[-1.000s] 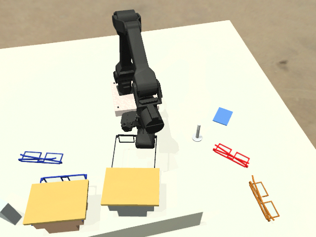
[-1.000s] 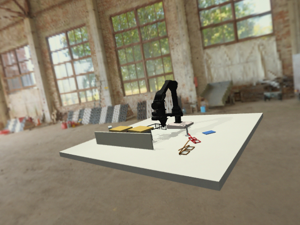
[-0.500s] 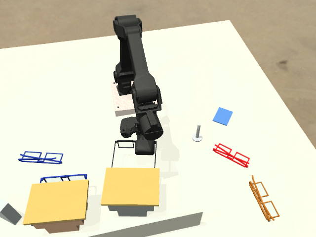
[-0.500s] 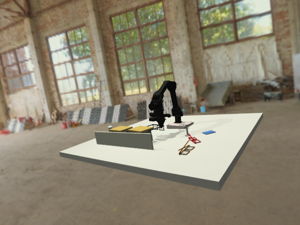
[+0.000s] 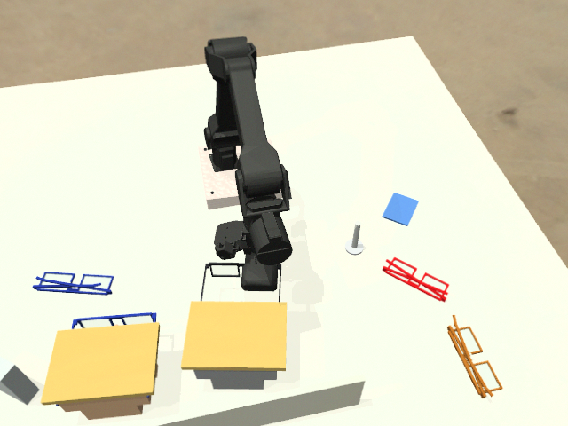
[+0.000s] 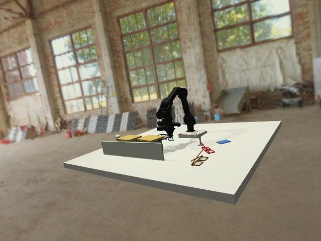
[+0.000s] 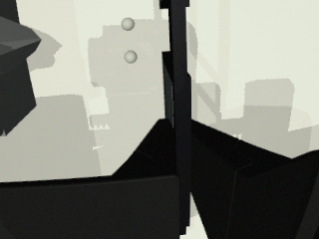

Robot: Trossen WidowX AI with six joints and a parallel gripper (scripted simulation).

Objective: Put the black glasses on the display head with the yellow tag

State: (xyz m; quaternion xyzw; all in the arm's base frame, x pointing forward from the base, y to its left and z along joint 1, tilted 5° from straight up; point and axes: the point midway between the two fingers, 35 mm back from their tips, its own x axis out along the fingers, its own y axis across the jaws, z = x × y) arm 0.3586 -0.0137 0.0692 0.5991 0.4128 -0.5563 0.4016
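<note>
The black glasses (image 5: 224,264) (image 7: 181,90) are held above the table, temples open and pointing toward the right-hand yellow panel (image 5: 234,335) (image 6: 150,138). The temple ends reach that panel's near-arm edge in the top view. My gripper (image 6: 170,136) (image 7: 171,128) is shut on the right part of the glasses' front; its fingertips are hidden in the top view. A grey head or stand (image 5: 238,378) shows below the right panel, and a brown one (image 5: 114,406) below the left panel (image 5: 103,362). The panels hide the faces and ears. I cannot tell which head has the yellow tag.
Blue glasses (image 5: 128,316) sit at the left head; another blue pair (image 5: 73,290) lies nearby. A grey wall (image 5: 293,403) (image 6: 132,150) stands beyond the heads. To the right are a thin post (image 5: 356,236), a blue square (image 5: 400,209), red glasses (image 5: 414,280) and orange glasses (image 5: 468,362).
</note>
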